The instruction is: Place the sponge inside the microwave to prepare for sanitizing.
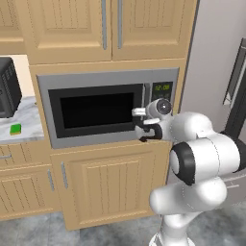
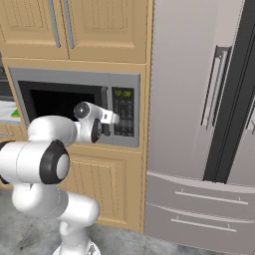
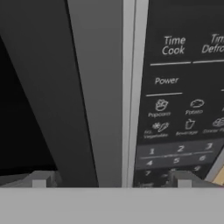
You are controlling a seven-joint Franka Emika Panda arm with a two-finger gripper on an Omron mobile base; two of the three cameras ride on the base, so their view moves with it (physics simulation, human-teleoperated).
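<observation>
The microwave (image 1: 96, 113) is built into the wooden cabinetry, and its black-windowed door is closed. Its keypad panel (image 2: 123, 112) shows green digits. My gripper (image 1: 142, 127) is at the door's right edge, by the vertical grey handle (image 3: 101, 87). In the hand view my gripper (image 3: 111, 180) is open, one fingertip (image 3: 41, 179) left of the handle and the other in front of the keypad (image 3: 183, 92), nothing held. The green sponge (image 1: 16, 129) lies on the marble counter (image 1: 29, 120) far to the left, well apart from the gripper.
A black toaster oven (image 1: 7, 86) stands on the counter behind the sponge. A tall stainless fridge (image 2: 199, 124) with silver handles is right of the microwave. Wooden cabinet doors (image 1: 103, 187) sit below the microwave and more above it.
</observation>
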